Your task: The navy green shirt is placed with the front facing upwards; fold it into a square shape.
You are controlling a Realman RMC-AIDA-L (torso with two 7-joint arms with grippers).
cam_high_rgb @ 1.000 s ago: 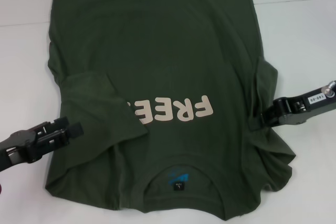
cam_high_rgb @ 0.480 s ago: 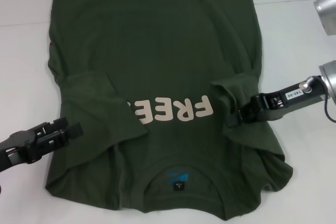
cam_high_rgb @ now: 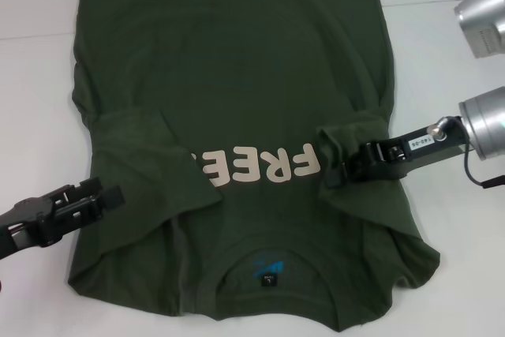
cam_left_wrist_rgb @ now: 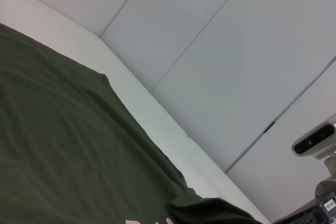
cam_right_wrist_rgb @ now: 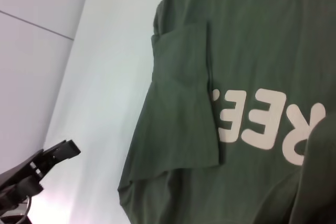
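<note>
Shirt: the dark green shirt [cam_high_rgb: 229, 76] lies flat on the white counter [cam_high_rgb: 442, 61], front up, collar toward the robot, cream "FREE" lettering [cam_high_rgb: 260, 165] across the chest.
Left sleeve: already folded inward over the chest, its edge covering the lettering's left end.
Right sleeve: lifted and carried inward over the body; its bunched edge now touches the right end of the lettering.
Right gripper: the right gripper [cam_high_rgb: 341, 165] has its fingers closed on the right sleeve fabric, over the shirt just beside the lettering.
Change: a second ago the right gripper was at the shirt's right edge; half a second ago it was partway in; now it is farther toward the middle, the sleeve drawn along with it.
Left gripper: the left gripper [cam_high_rgb: 112, 195] hovers at the shirt's left edge near the folded sleeve, fingers parted, holding nothing, unmoved across the frames.
</note>
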